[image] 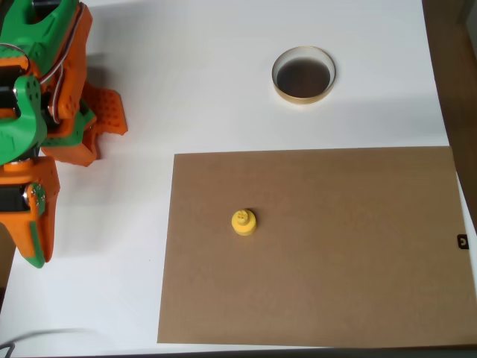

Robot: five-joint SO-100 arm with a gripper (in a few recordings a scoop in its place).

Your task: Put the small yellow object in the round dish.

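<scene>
The small yellow object (244, 221) stands upright on a brown cardboard sheet (335, 261), left of the sheet's middle. The round dish (303, 74), with a pale tan rim and a dark inside, sits on the white table beyond the sheet's far edge and holds nothing. My orange and green arm is folded at the left edge. Its gripper (33, 239) points toward the bottom of the picture, far left of the yellow object and well away from the dish. Its fingers overlap from this angle, so I cannot make out a gap between them.
The white table (201, 89) ends at the right edge, where a dark brown surface (458, 67) begins. A small black clip (462, 241) sits at the sheet's right edge. The arm's orange base plate (104, 112) lies at the upper left.
</scene>
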